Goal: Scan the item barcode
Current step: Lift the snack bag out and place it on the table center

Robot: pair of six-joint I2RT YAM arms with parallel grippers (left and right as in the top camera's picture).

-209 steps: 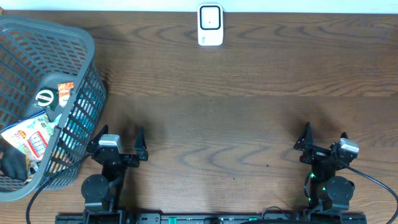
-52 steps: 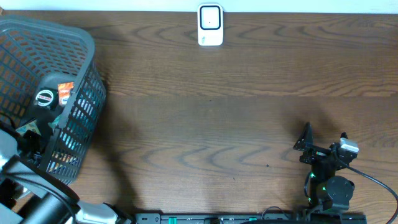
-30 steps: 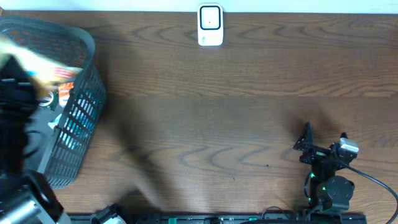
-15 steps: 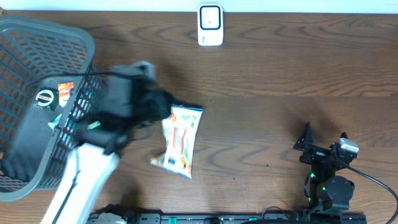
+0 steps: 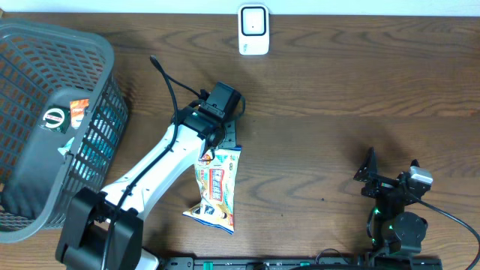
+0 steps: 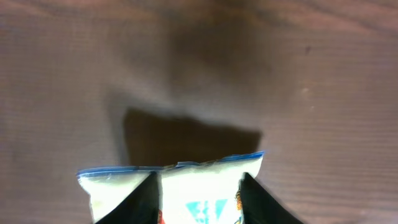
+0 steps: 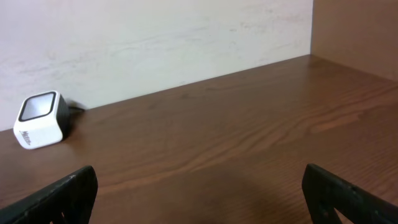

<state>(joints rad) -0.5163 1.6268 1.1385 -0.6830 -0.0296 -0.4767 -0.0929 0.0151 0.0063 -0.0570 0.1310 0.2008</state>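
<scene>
- Wooden desk (image 5: 337,90), dark brown grain, takes up pretty much the whole overhead view.
- Grey plastic mesh basket (image 5: 105,46) sits at the far left corner and runs down the desk's left edge.
- Left arm (image 5: 161,161), white with black joints, reaches from the near edge on a slant toward the middle of the desk.
- Snack packet (image 5: 216,187) is the thing to scan. It's over the desk, a bit left of the middle and closer to the near edge, with its long side running near-to-far and its top end raised under the left gripper.
- Left gripper (image 6: 199,186): its fingers (image 6: 148,196) are partway apart right over the packet's blue-trimmed top edge. Honestly can't tell if they're pinching it or just hovering.
- Right gripper (image 5: 391,166) is parked by the near edge toward the right corner, jaws spread wide with nothing in them, well apart from the packet.
- White barcode scanner (image 5: 253,30) stands at the middle of the far edge, well apart from the packet.
- Inside the basket there's an orange packet (image 5: 79,111) and a round black-and-white lid (image 5: 54,118) just beside it.
</scene>
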